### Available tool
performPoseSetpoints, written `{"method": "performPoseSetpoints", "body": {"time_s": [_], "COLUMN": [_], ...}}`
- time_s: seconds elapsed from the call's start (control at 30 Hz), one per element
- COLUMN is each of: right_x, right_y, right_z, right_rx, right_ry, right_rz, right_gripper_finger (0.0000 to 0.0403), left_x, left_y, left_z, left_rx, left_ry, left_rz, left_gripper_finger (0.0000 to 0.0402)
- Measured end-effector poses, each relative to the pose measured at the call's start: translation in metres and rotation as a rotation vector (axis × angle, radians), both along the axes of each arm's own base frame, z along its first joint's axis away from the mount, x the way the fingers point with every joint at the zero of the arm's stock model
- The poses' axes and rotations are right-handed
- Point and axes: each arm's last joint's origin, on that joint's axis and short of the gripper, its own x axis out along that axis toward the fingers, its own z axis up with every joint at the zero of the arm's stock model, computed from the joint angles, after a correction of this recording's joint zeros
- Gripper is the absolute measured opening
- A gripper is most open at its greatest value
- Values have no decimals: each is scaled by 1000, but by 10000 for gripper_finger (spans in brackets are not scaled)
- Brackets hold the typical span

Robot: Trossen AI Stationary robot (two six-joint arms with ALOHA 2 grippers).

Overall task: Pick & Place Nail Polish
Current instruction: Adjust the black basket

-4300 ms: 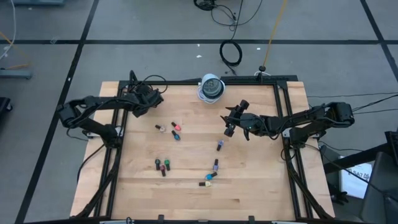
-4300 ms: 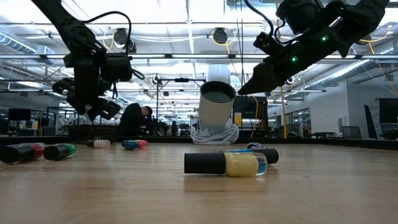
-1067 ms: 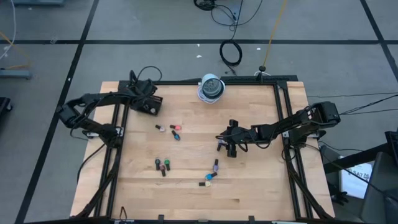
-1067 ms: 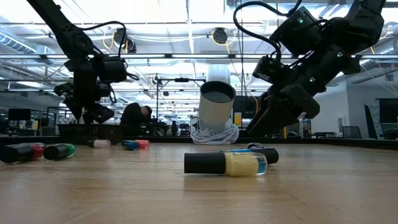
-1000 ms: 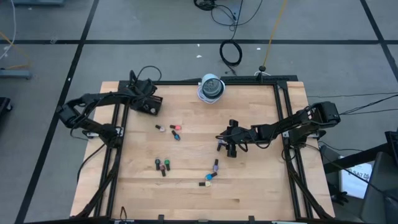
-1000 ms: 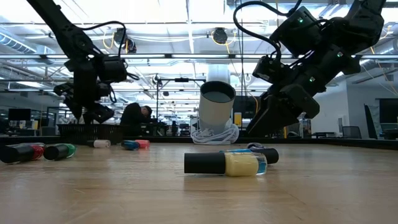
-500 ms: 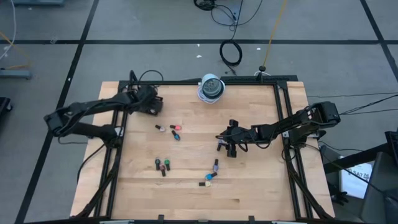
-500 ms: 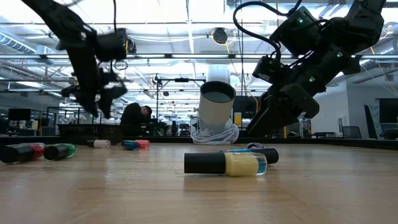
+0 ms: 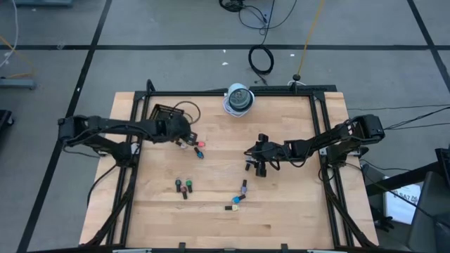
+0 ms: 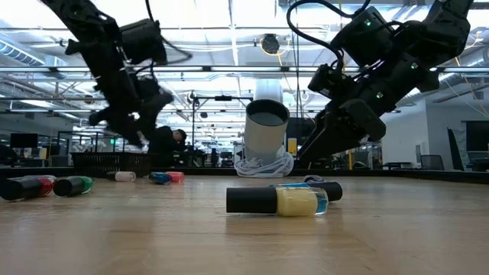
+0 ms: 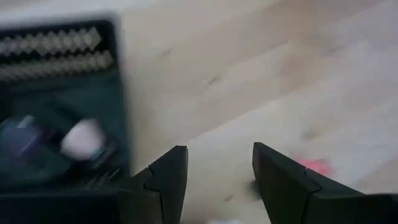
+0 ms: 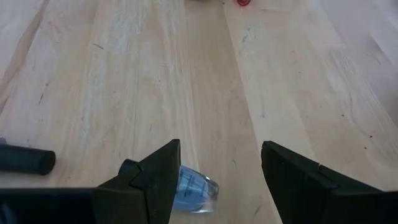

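Lying on its side between your right gripper's [image 12: 214, 180] spread fingers was a clear blue bottle [image 12: 198, 188] on the table [image 9: 295, 211]. Your left gripper [image 9: 184, 135], fingers apart and empty, hung near the pink bottle [image 9: 200, 144] beside the black tray [image 9: 163, 112].

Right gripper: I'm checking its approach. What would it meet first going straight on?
The right gripper, open, has the blue nail polish bottle between its fingers, nearer one finger. Past that is bare table.
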Motion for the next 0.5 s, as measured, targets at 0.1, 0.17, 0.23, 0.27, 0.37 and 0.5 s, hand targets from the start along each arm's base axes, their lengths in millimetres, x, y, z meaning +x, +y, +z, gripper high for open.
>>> {"method": "performPoseSetpoints", "body": {"time_s": [0.1, 0.17, 0.23, 0.27, 0.37, 0.5], "right_x": [0, 0, 0, 0, 0, 0], "right_y": [0, 0, 0, 0, 0, 0], "right_z": [0, 0, 0, 0, 0, 0], "right_rx": [0, 0, 0, 0, 0, 0], "right_ry": [0, 0, 0, 0, 0, 0], "right_rz": [1, 1, 1, 1, 1, 1], "right_gripper_finger": [212, 212, 212, 212, 212, 212], "left_x": [-3, -5, -8, -8, -12, -17], "left_y": [-1, 0, 0, 0, -1, -2], "left_z": [-9, -15, -18, -20, -22, -23], "left_rx": [-5, -4, -2, -1, -10, -18], "left_ry": [72, 120, 157, 172, 211, 261], "left_rz": [64, 102, 128, 136, 151, 176], "left_gripper_finger": [179, 179, 179, 179, 179, 179]}}
